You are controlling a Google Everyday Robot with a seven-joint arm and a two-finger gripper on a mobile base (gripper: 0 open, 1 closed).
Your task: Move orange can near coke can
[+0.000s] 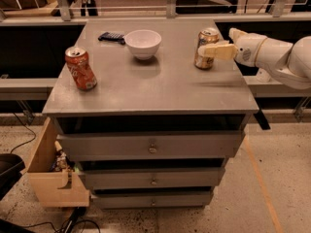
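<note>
The orange can point(206, 41), golden-tan with a silver top, stands upright at the back right of the grey cabinet top point(160, 89). My gripper point(217, 43) reaches in from the right and is right at this can, overlapping its right side at mid height. The coke can point(80, 68), red-orange with white markings, stands slightly tilted near the left edge of the top, far from the orange can.
A white bowl point(143, 43) sits at the back middle, between the two cans. A dark flat object point(112, 36) lies to its left. The cabinet has drawers below. A wooden drawer box point(51, 169) hangs open at its lower left.
</note>
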